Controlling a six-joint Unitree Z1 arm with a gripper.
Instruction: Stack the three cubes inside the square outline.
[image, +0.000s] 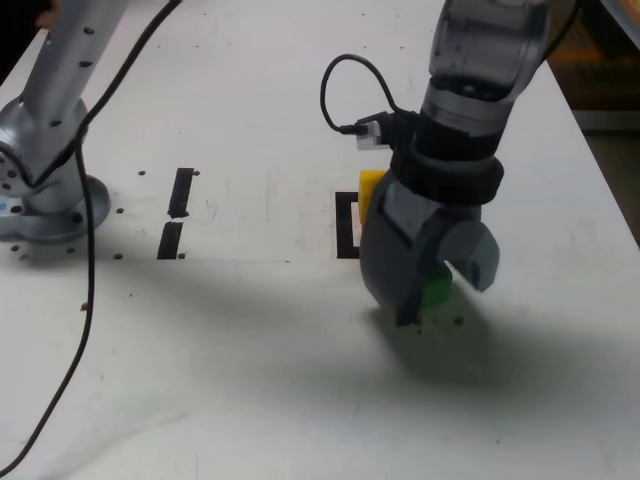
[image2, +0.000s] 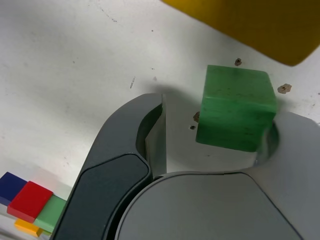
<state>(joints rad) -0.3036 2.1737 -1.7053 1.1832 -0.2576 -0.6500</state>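
The green cube (image: 437, 291) sits on the white table, between the jaws of my gripper (image: 442, 300), which reaches down over it. In the wrist view the green cube (image2: 236, 107) rests against one finger (image2: 280, 145), while a gap separates it from the other finger (image2: 156, 135), so the gripper (image2: 212, 142) is still open. The yellow cube (image: 370, 188) stands just behind the gripper at the square outline (image: 347, 225), which the arm mostly covers; a blurred edge of the yellow cube (image2: 260, 25) shows in the wrist view. The red cube is hidden.
Two short black strips (image: 180, 190) (image: 170, 240) lie at the exterior view's left. The arm's base (image: 40, 205) stands at the far left, with a black cable (image: 85, 280) trailing over the table. Small flat coloured tiles (image2: 30, 202) show in a corner of the wrist view.
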